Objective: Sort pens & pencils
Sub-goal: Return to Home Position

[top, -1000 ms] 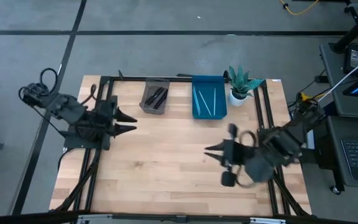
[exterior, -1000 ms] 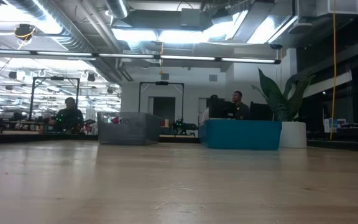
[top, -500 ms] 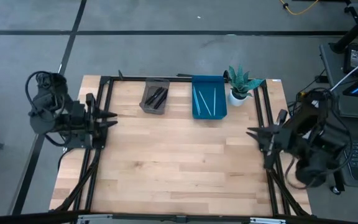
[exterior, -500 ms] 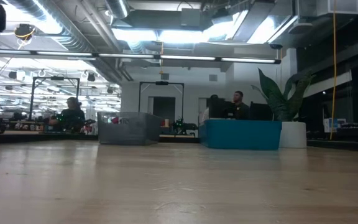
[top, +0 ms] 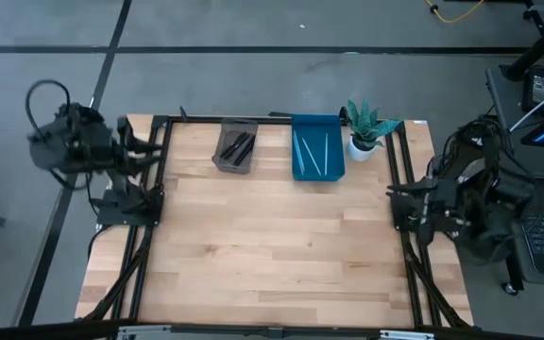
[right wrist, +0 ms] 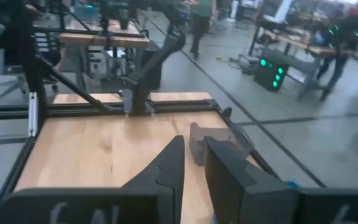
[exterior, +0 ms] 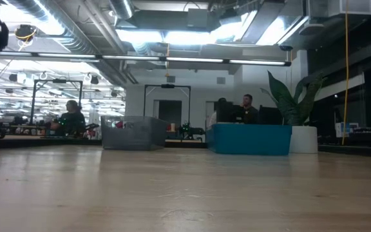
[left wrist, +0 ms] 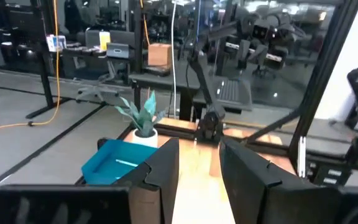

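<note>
While both arms sit folded at the table's (top: 253, 247) sides, left gripper (left wrist: 199, 146) fingers apart, right gripper (right wrist: 193, 142) narrowly apart: 1 gray bin (top: 223, 159) (far edge) holding black pens (top: 240, 145) – 1 blue bin (top: 317, 172) beside it, holding pencils (top: 308, 149).

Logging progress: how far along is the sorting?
Done: pens lie in the gray bin, pencils in the blue bin. In hand: nothing; left gripper and right gripper sit open at the table's sides. Left: nothing loose shows.
</note>
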You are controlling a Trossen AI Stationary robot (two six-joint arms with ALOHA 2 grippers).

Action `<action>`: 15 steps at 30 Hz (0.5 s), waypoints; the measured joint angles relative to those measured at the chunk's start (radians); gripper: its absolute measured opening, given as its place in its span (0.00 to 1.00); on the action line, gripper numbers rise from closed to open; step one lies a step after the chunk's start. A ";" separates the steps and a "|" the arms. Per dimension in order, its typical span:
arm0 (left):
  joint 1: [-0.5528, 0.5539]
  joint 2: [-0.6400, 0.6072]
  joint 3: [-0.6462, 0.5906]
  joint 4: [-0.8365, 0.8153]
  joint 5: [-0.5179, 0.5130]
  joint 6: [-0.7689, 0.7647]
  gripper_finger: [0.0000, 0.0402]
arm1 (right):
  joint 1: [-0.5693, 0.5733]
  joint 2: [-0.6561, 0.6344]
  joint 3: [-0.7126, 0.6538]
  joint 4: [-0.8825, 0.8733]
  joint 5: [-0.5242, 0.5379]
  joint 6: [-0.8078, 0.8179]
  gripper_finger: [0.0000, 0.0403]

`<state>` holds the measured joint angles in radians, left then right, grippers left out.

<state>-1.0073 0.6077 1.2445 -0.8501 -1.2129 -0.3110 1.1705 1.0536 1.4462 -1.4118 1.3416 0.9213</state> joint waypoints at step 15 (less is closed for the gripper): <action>0.026 -0.136 0.001 -0.407 0.001 -0.277 0.27 | 0.164 -0.234 -0.030 -0.044 -0.038 -0.080 0.16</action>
<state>-0.9812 0.4717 1.2453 -1.2570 -1.2120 -0.5882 1.3342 0.8192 1.4162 -1.4555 1.3031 0.8414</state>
